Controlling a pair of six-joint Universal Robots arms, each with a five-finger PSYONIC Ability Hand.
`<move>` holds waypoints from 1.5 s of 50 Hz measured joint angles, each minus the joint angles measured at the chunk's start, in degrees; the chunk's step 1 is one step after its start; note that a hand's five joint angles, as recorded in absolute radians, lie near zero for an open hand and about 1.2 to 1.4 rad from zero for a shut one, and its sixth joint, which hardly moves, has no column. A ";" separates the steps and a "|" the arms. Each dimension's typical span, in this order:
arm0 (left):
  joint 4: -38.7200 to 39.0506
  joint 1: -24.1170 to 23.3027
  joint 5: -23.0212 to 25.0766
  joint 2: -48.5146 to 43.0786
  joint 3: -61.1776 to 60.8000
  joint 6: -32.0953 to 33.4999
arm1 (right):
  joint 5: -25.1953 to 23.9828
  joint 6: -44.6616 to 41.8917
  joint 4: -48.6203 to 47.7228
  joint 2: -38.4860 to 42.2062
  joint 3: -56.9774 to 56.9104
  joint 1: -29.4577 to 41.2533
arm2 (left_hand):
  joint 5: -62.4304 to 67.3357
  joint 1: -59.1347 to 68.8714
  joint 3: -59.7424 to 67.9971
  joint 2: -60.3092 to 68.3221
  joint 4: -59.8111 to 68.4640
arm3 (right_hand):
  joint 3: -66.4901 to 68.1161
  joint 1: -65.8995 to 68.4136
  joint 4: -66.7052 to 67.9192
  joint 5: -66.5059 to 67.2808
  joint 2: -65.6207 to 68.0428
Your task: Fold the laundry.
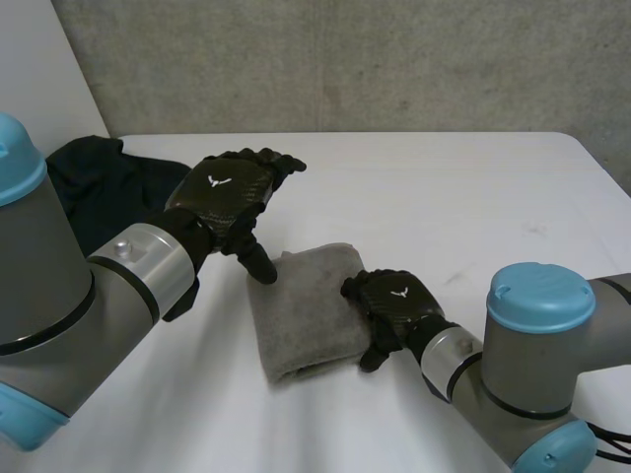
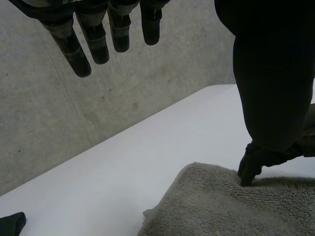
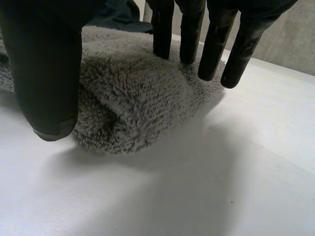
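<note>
Head view shows a grey towel (image 1: 301,315), folded into a thick oblong, lying near the middle of the white table (image 1: 473,197) between the two hands. The left hand (image 1: 229,192) hangs above the table just beyond the towel's far left corner, its fingers stretched out and holding nothing, with the thumb pointing down so that its tip hovers above that corner. The right hand (image 1: 396,301) lies against the towel's right edge, palm down, with its fingers over the cloth. A black garment (image 1: 94,187) is heaped at the far left of the table, well apart from the towel and partly behind the left arm. In the left wrist view the fingers (image 2: 93,44) are straight and spread in the air with bare table below them, and the towel (image 2: 231,211) lies under the thumb side of the hand. In the right wrist view the fingers (image 3: 162,34) are straight, two of their tips resting on top of the towel (image 3: 138,108) and the others just past its edge. The thumb (image 3: 44,73) hangs wide of them beside the rounded fold, its tip just above the table and not closed on the cloth.
</note>
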 measured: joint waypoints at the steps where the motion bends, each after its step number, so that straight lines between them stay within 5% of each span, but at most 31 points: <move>1: 0.00 0.01 -0.01 0.00 0.01 -0.01 | 0.05 -0.06 0.02 0.64 -0.54 0.12 | 0.00 0.00 0.00 0.00 0.00 | 1.18 1.22 1.13 0.98 1.69; 40: 0.40 0.51 0.04 -0.38 -1.06 -0.29 | 5.28 -4.85 0.27 2.46 -3.15 3.99 | 0.00 0.00 0.00 0.00 0.00 | 4.26 4.50 4.40 3.91 4.80; 55: 0.71 0.60 -0.01 -0.63 -1.22 -0.29 | 4.67 -5.46 0.16 5.67 -5.85 2.95 | 0.00 0.00 0.00 0.00 0.00 | 40.58 25.67 46.09 42.49 41.72; 65: 0.70 0.70 -0.11 -1.98 -1.29 -0.29 | 2.55 -15.77 0.34 11.19 -15.33 -2.80 | 0.00 0.00 0.00 0.00 0.00 | 45.56 31.92 46.40 42.49 45.82; 75: 0.70 0.72 -0.19 -3.15 -1.43 -0.17 | -6.79 -28.18 0.00 15.85 -29.24 -12.47 | 0.00 0.00 0.00 0.00 0.00 | 45.63 33.32 46.40 42.50 45.82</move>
